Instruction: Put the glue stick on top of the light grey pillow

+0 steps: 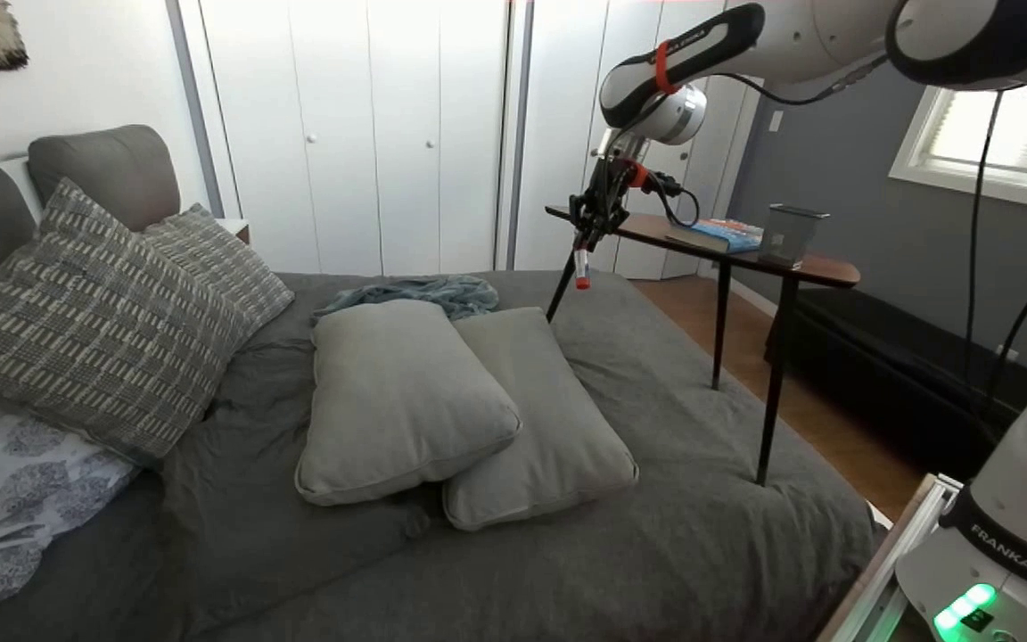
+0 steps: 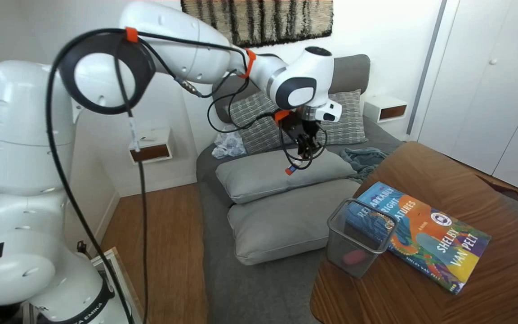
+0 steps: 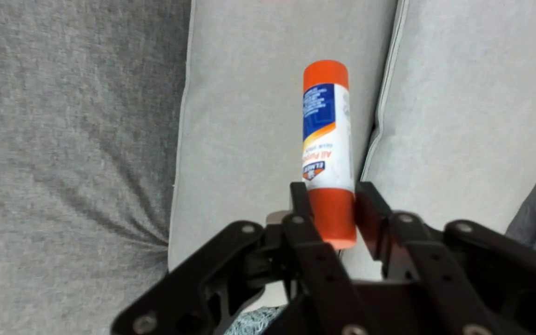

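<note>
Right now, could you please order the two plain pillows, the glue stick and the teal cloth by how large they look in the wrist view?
1. Left pillow and right pillow: too alike to rank.
2. Glue stick, closer to the camera.
3. Teal cloth, only partly visible.

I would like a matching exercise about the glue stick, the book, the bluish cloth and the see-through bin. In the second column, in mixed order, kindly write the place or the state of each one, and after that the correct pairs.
Column one:
1. glue stick
2. book
3. bluish cloth
4. see-through bin

Column two:
A. lying in a heap on the bed
B. has a pink thing inside
C. held in the gripper
D. lying flat on the table

Right pairs: 1-C, 2-D, 3-A, 4-B
</note>
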### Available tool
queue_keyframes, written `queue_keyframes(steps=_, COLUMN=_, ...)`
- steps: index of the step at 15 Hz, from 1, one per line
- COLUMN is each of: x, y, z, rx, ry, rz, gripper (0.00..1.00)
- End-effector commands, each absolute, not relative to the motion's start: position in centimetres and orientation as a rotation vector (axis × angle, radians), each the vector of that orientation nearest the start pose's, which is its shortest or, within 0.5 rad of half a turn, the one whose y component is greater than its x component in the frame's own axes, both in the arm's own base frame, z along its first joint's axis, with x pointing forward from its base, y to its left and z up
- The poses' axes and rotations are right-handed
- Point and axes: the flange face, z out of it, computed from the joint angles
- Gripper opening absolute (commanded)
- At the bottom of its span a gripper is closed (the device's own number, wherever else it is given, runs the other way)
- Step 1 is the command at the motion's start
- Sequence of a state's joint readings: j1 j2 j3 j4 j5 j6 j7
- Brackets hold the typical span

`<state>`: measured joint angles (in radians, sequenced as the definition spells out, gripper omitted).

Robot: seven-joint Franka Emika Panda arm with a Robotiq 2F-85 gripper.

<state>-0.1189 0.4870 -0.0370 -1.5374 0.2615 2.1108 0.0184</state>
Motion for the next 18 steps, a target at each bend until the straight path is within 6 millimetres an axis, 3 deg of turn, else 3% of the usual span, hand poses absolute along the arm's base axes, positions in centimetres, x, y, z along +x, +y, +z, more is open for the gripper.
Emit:
queue_keyframes(steps=1, x=74.0, y=-3.9, z=34.2, rx=-2.929, ry=0.276, rz=-0.032, gripper=0.07)
queue_keyframes(steps=3, x=75.1, y=-1.8, z=32.2, rx=-2.943, ry=0.222, rz=0.038, gripper=0.07)
queue_keyframes(steps=4, x=73.2, y=-3.0, z=32.7, rx=-2.922, ry=0.263, rz=-0.003, gripper=0.07)
queue_keyframes(steps=5, x=73.7, y=-2.1, z=31.8, rx=-2.923, ry=0.249, rz=0.008, gripper=0.30)
queue_keyframes(steps=9, x=73.6, y=-3.0, z=31.9, rx=-2.923, ry=0.266, rz=-0.001, gripper=0.30)
queue_keyframes(steps=10, x=74.5, y=-2.6, z=30.4, rx=-2.926, ry=0.341, rz=-0.008, gripper=0.07)
queue_keyframes(steps=14, x=76.1, y=-2.6, z=24.2, rx=-2.870, ry=0.529, rz=0.000, gripper=0.07)
queue_keyframes(steps=18, x=76.7, y=-2.5, z=17.7, rx=-2.789, ry=0.617, rz=0.172, gripper=0.07)
